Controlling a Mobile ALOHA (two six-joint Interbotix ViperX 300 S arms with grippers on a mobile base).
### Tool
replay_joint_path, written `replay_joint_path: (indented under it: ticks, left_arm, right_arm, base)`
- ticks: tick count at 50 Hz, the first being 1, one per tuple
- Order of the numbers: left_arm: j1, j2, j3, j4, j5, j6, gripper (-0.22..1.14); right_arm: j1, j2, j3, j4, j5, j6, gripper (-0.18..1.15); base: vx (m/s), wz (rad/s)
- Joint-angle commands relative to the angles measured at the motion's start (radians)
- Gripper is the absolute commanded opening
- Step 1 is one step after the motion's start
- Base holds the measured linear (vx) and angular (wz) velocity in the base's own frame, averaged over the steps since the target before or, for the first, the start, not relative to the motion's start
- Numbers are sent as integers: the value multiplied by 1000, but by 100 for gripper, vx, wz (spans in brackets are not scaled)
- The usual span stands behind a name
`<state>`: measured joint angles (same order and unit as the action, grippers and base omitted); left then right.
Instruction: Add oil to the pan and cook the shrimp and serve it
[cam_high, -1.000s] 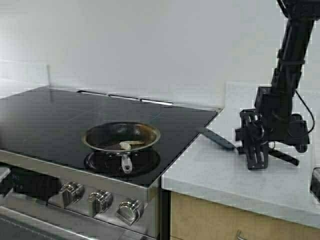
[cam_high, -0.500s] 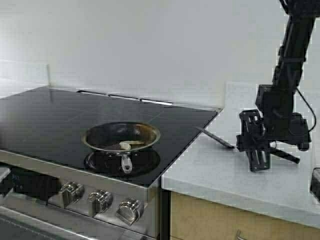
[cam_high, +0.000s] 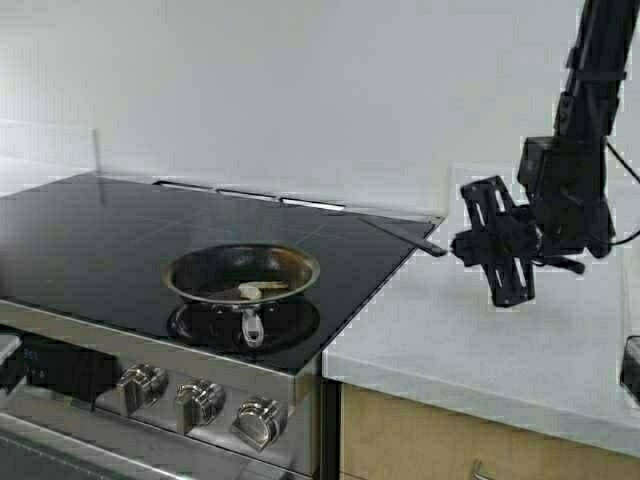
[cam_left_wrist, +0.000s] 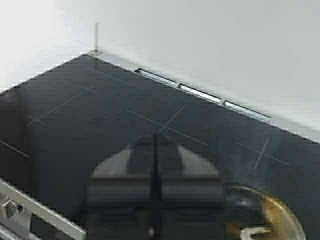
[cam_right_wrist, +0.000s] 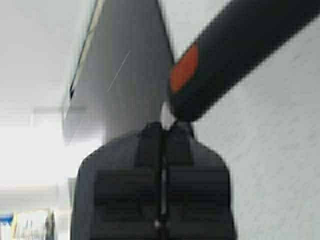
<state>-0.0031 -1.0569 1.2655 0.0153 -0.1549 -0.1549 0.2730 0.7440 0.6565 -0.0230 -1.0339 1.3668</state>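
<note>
The steel pan (cam_high: 243, 275) sits on the black cooktop's front burner with its handle toward me. The pale curved shrimp (cam_high: 250, 291) lies inside it near the front. My right gripper (cam_high: 492, 247) is shut on a dark spatula (cam_high: 402, 235) and holds it in the air above the counter's left edge, blade pointing toward the stove. In the right wrist view the spatula's black handle with an orange mark (cam_right_wrist: 235, 55) sticks out past the shut gripper (cam_right_wrist: 165, 129). My left gripper (cam_left_wrist: 154, 140) is shut and empty held high up, away from the pan (cam_left_wrist: 272, 212) and shrimp (cam_left_wrist: 252, 232). The oil jug is out of view.
The black glass cooktop (cam_high: 110, 230) has knobs (cam_high: 200, 400) along its front. A pale stone counter (cam_high: 480, 350) lies to its right, with a white wall behind. A dark object (cam_high: 631, 368) sits at the counter's right edge.
My right gripper has lifted the spatula off the counter and carried it up and to the left, toward the stove. The pan and shrimp have not moved.
</note>
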Motion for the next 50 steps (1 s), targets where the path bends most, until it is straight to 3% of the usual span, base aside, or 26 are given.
replay_joint_path:
  ticks: [1,14,19,23,31,33,40,50]
  left_arm:
    - [-2,6,-28,-2,-3,0,3]
    - [-2,6,-28,-2,6,5,4]
    - [-2,6,-28,0,5,0,13]
    - [-2,8,-29,0,5,-23,34]
    - [-2,43,-31,0,9,-72,103]
    - [-3,71,-31,0,14,-77,110]
    - [-66,210,-48,0,54,-78,99]
    - [-183,456,-67,-14,41,-107,101]
  right_arm:
    - [26,-77,20,-32,-28,-57,8]
    - [74,-175,87,-32,-28,-207,8]
    - [78,-224,117,-25,-26,-215,8]
    - [78,-261,140,-18,-26,-219,8]
    - [87,-324,164,14,-23,-281,8]
    - [91,-333,160,17,-15,-301,8]
    - [92,-351,121,14,25,-359,8]
    - [101,-356,97,12,38,-377,8]
  base:
    - [0,0]
    - [0,0]
    - [0,0]
    - [0,0]
    - [0,0]
    - [0,0]
    - [0,0]
    - [0,0]
